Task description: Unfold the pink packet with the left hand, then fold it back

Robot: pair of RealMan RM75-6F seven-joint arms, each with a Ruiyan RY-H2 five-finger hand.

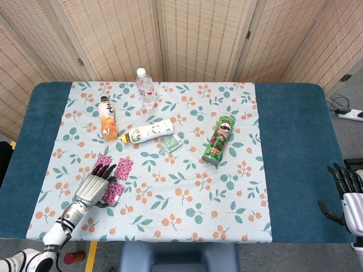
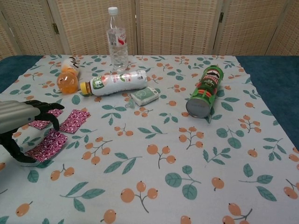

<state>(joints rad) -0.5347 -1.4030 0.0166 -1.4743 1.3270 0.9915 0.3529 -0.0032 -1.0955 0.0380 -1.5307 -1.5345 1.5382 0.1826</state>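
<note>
Three separate pink pieces of the packet (image 2: 56, 133) are at my near-left, the nearest bent up in my left hand, so it reads as unfolded. My left hand (image 2: 21, 122) is over the packet's left part with fingers (image 2: 49, 109) curled down toward it; from the chest view I see the nearest piece pinched between thumb and fingers. In the head view the left hand (image 1: 92, 187) covers the middle of the packet (image 1: 122, 168), pink showing on both sides of it.

My right hand (image 1: 350, 195) sits off the table's near-right edge, fingers apart, grasping nothing.

Elsewhere on the cloth: a water bottle (image 2: 117, 41) upright at the far side; an orange drink (image 2: 68, 77) lying down at far left; a white bottle (image 2: 117, 82) on its side beside it; a small green pack (image 2: 145, 96) just beside that bottle; a green chip can (image 2: 204, 92) on its side, well apart to the right. Table (image 1: 295, 141) is blue.
</note>
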